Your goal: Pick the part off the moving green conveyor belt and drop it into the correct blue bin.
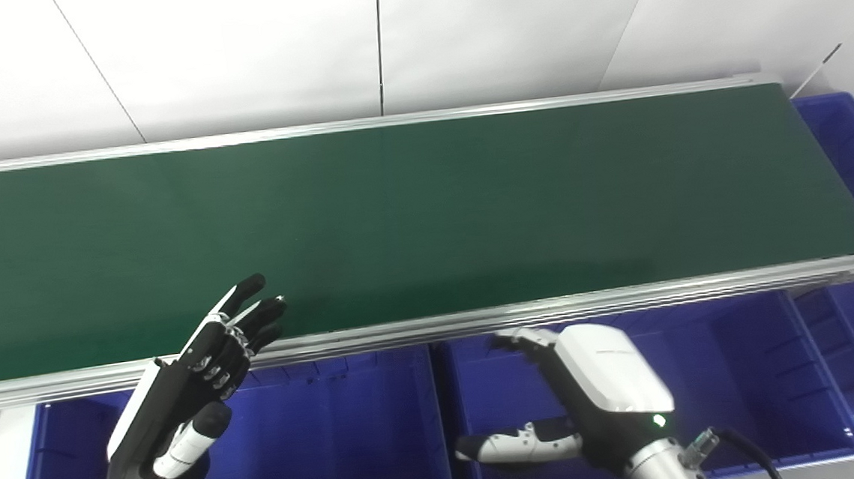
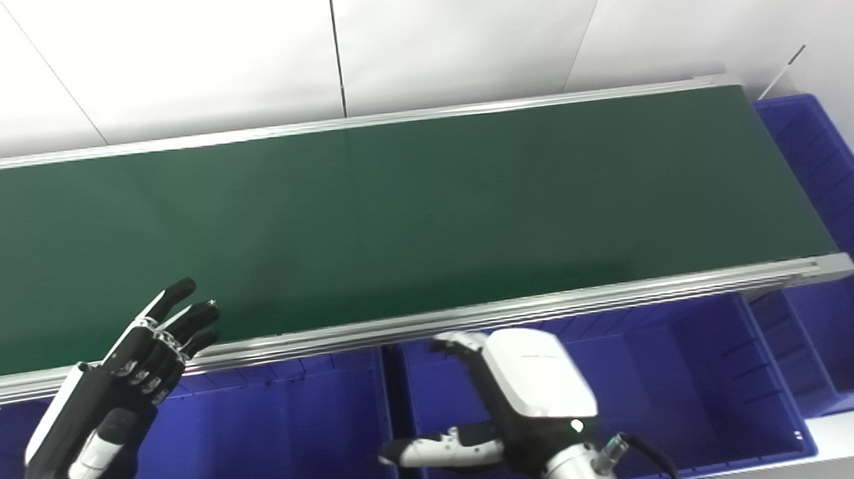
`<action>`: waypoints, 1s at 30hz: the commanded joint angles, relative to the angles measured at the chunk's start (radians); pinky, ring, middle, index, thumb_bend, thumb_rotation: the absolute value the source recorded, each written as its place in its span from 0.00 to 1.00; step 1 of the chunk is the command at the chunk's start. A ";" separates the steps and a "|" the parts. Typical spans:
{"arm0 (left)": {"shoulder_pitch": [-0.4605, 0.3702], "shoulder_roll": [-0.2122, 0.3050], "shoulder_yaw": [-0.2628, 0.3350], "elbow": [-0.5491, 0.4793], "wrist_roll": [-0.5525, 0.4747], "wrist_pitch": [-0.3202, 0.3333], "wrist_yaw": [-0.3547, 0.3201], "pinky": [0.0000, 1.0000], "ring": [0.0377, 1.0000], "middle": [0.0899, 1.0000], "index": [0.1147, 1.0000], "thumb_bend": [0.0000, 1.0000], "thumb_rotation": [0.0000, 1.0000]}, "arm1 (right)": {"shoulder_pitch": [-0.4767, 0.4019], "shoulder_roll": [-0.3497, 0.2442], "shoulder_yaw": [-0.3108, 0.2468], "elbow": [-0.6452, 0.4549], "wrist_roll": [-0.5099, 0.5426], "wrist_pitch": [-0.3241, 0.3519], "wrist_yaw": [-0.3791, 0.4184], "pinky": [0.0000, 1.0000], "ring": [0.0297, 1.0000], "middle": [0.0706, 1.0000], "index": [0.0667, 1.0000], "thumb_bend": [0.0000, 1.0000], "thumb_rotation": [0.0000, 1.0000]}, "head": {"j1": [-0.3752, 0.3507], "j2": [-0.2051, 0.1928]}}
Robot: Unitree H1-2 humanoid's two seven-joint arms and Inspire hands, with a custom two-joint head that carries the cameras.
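- Now, in the left eye view, the green conveyor belt (image 1: 410, 218) is running across the frame with no part showing on it (its surface is bare). The left robot hand (image 1: 183, 407) is hovering over the belt's near rail, fingers spread and holding nothing.
- In the right eye view, the right robot hand (image 2: 513, 399) is hanging palm-down over the middle blue bin (image 2: 707, 370), fingers apart and gripping nothing; the left blue bin (image 2: 283, 437) is lying beside it.
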State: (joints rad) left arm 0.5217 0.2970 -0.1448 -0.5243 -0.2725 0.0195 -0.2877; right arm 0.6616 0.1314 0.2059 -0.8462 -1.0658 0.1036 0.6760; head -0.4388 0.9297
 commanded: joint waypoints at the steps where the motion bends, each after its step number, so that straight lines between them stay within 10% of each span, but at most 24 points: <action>1: 0.019 -0.006 -0.006 -0.015 0.025 -0.070 -0.014 0.88 0.91 0.87 0.91 0.75 0.73 | 0.060 0.072 0.009 -0.008 0.278 0.080 -0.078 0.63 0.73 0.77 0.76 0.80 0.88 | 0.010 -0.008; 4: 0.023 -0.014 -0.012 -0.001 0.034 -0.081 -0.015 0.88 0.91 0.87 0.90 0.77 0.73 | 0.093 0.107 0.008 0.052 0.596 0.174 -0.043 0.73 0.80 0.83 0.82 0.82 0.94 | 0.025 -0.014; 8: 0.027 -0.031 -0.024 -0.002 0.065 -0.078 -0.007 0.87 0.91 0.87 0.90 0.79 0.73 | 0.098 0.084 0.009 0.173 0.858 0.123 -0.046 0.79 0.86 0.88 0.86 0.79 0.98 | 0.060 -0.008; 19: 0.065 -0.094 -0.083 -0.067 0.205 -0.032 0.023 0.87 0.90 0.86 0.90 0.82 0.75 | 0.044 -0.061 -0.029 0.363 1.037 -0.168 -0.201 0.90 0.90 0.87 0.86 0.87 0.88 | 0.256 0.031; 30: 0.119 -0.153 -0.156 -0.002 0.415 -0.186 0.079 0.84 0.88 0.84 0.85 0.76 0.72 | 0.051 -0.185 0.007 0.459 1.038 -0.348 -0.325 0.92 0.94 0.99 1.00 0.94 0.98 | 0.360 -0.063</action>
State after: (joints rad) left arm 0.6212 0.1520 -0.2983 -0.5085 0.1315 -0.1191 -0.2225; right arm 0.6984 -0.0531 0.2053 -0.3826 -0.0467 -0.1688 0.3705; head -0.0798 0.8669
